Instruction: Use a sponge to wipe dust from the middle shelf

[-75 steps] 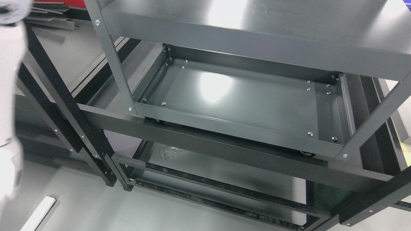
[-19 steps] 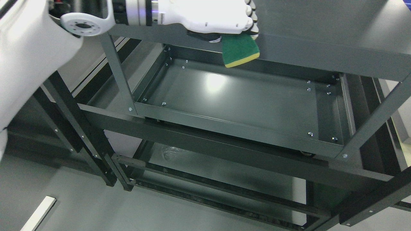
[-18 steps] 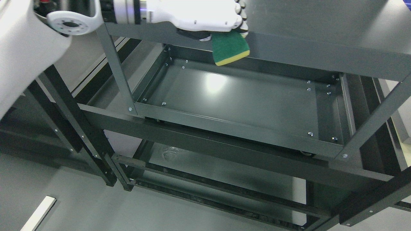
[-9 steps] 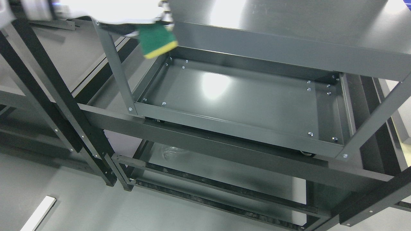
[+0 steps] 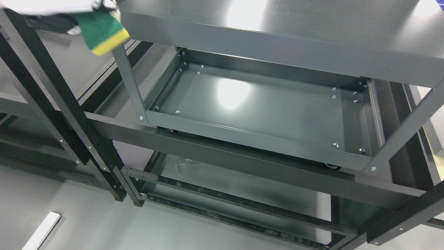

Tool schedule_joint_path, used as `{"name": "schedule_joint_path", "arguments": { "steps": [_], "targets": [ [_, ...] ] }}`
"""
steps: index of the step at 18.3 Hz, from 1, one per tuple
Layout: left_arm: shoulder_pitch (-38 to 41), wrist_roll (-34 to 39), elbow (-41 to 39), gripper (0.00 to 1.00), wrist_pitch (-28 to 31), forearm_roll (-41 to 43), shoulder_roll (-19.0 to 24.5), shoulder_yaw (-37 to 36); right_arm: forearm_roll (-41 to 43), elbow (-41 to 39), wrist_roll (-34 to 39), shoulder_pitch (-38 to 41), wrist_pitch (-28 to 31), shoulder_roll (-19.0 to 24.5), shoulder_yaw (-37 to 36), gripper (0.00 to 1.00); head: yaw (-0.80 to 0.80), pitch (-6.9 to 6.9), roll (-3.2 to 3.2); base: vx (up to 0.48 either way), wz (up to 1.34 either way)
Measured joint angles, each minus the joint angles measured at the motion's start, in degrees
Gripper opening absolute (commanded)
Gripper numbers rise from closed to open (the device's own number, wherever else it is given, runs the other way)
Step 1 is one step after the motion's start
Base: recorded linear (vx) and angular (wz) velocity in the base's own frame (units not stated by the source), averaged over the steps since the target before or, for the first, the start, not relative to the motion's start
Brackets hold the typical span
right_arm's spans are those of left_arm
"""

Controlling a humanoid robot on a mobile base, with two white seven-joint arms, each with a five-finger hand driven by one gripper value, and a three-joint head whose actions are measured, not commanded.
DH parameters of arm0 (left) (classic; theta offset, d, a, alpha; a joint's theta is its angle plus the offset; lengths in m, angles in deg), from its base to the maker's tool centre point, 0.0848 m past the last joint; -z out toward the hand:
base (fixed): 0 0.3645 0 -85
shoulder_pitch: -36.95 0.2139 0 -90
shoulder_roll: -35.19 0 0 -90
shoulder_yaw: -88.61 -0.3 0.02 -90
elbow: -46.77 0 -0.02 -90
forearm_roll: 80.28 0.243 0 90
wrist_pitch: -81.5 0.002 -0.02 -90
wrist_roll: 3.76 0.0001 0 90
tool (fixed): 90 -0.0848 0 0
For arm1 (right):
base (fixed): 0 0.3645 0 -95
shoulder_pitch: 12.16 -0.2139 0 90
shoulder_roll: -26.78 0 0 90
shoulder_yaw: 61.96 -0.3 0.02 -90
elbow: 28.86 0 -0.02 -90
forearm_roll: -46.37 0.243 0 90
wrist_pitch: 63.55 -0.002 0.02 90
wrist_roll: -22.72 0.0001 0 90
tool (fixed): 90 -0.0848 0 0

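My left hand (image 5: 91, 7) shows only as a white edge in the top left corner, its fingers shut on a green sponge (image 5: 100, 30) with a yellow underside. The sponge hangs in the air just left of the grey cart's front left post (image 5: 129, 81), beside the corner of the top shelf (image 5: 277, 31). It touches no shelf. Below the top shelf lies the tray-like grey shelf (image 5: 277, 111) with a raised rim and bolts in its corners. The hand is well above it and to its left. My right arm is out of sight.
Black frame bars (image 5: 52, 90) slant down the left side, and a dark cross beam (image 5: 242, 161) runs in front of the cart. A lower rack level (image 5: 242, 189) shows beneath. A white strip (image 5: 41, 231) lies on the grey floor at bottom left.
My left hand has carried the sponge leftward, from the front edge of the top shelf past the cart's left post. Most of the arm has left the picture. The cart has not moved.
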Motion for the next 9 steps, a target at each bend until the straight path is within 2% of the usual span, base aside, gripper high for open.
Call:
{"name": "schedule_joint_path", "arguments": {
  "steps": [2,5,9],
  "targets": [
    [0.1,2.8,-0.4,0.00,0.0,-5.7,-0.3,0.6,0.0,0.0,0.0,0.0,0.0,0.0,0.0,1.00,0.00,0.00,0.00,0.000,0.00],
    [1.2,7.0,-1.1,0.00,0.0,-11.6,-3.1,1.1,0.0,0.0,-0.1,0.0,0.0,0.0,0.0,1.00,0.00,0.00,0.00,0.000,0.00],
    [6.8,8.9,-1.7,0.01,0.0,-15.4,-12.1,1.7,0.0,0.0,-0.2,0.0,0.0,0.0,0.0,1.00,0.00,0.00,0.00,0.000,0.00]
  ]
}}
